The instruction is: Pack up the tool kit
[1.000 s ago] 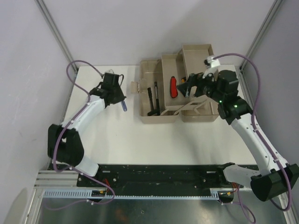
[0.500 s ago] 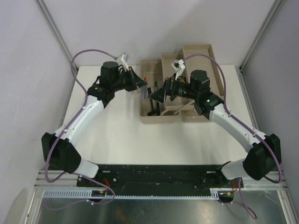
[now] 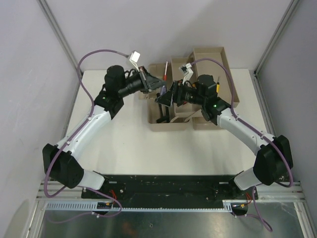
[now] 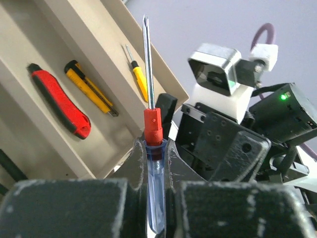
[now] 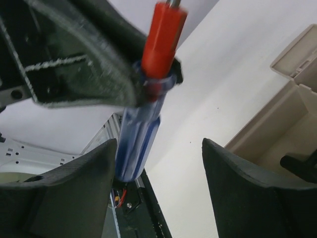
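The left tool (image 4: 155, 168) pinched a screwdriver (image 4: 153, 130) by its clear blue handle, red collar and shaft pointing up, above the left end of the open beige toolbox (image 3: 168, 126) at the far side of the worktop (image 3: 148, 148). The right tool (image 5: 158, 144) stood spread around the handle without gripping it. A red utility knife (image 4: 59, 101), a yellow utility knife (image 4: 91, 94) and a small yellow screwdriver (image 4: 140, 82) lay in the trays.
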